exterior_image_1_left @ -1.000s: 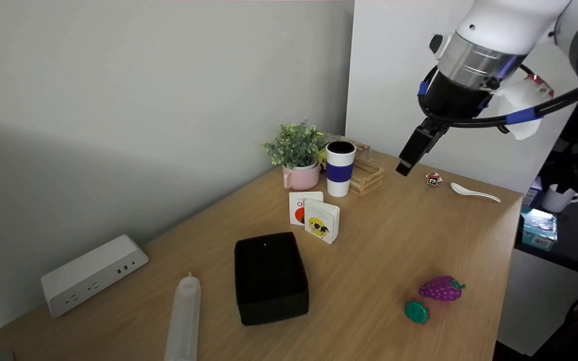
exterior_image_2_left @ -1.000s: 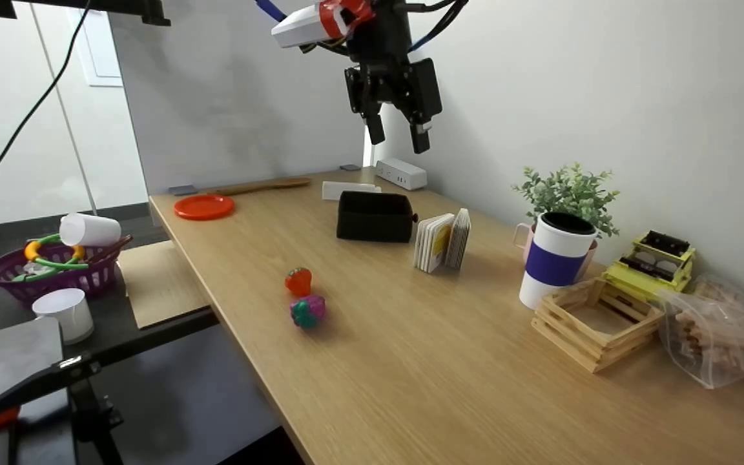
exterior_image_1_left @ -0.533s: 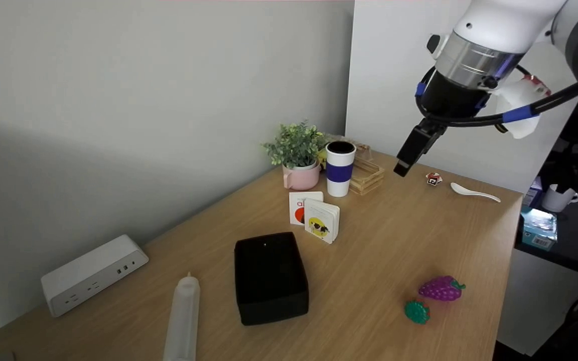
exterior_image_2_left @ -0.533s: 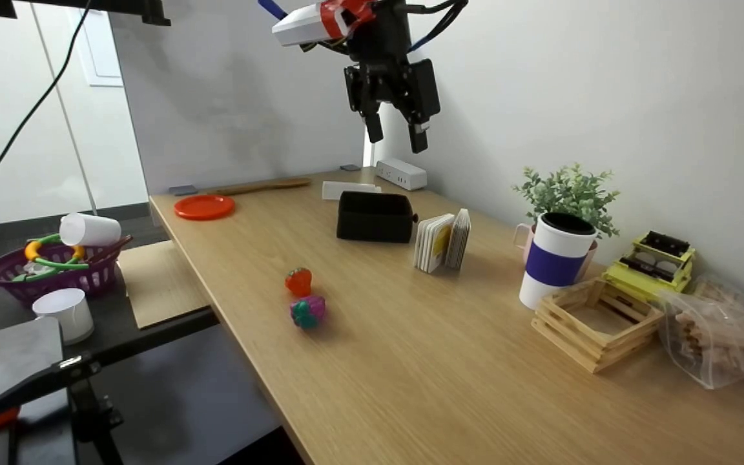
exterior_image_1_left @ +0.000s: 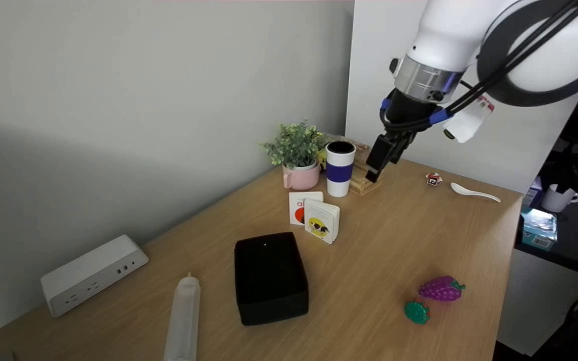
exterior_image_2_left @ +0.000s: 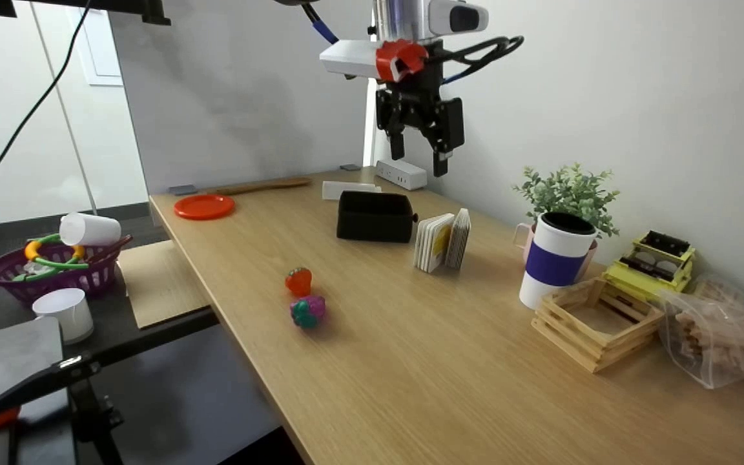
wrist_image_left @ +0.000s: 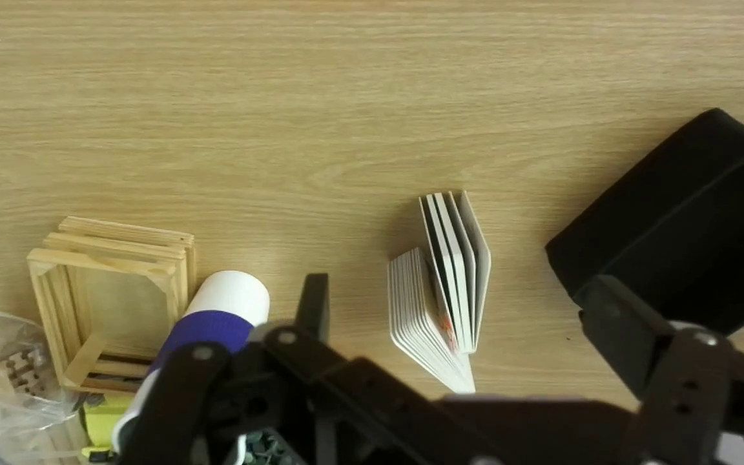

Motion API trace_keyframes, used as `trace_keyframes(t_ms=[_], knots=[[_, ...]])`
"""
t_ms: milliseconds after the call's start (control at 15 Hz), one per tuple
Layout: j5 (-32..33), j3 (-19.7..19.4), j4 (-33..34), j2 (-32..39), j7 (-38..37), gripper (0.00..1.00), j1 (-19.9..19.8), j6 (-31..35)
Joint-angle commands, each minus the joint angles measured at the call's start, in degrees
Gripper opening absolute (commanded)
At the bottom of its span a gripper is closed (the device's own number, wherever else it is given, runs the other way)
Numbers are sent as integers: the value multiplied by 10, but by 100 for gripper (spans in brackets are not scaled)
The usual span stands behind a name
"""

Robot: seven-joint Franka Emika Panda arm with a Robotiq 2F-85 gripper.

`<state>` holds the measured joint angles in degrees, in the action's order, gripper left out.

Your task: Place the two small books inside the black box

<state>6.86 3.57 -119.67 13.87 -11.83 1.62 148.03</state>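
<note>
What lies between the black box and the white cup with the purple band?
The red and white book and the white book with the yellow circle stand between the black box and the cup, as both exterior views show.

Wht/purple cup (exterior_image_2_left: 551,268) nr leafy plant (exterior_image_2_left: 566,192) & wdn crate (exterior_image_2_left: 569,326)

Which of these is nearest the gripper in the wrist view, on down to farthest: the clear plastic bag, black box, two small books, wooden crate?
1. Left small book and right small book, centre of view: too close to call.
2. Black box, right side.
3. Wooden crate, left side.
4. Clear plastic bag, far lower left.
</note>
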Motion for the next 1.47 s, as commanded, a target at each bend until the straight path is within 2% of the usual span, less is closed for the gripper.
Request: trace_keyframes(t_ms=[0,267,333,667,800,1000,1400], knots=[[-59,10,99,87,73,100,0,-40],[-99,26,179,148,127,100,-5,-105],[-82,8,128,116,98,100,8,-65],[-84,8,140,126,101,100,9,-67],[-65,-1,139,126,83,100,22,-62],[-73,-3,183,159,85,100,17,-88],[-84,-12,323,274,102,100,1,-163]])
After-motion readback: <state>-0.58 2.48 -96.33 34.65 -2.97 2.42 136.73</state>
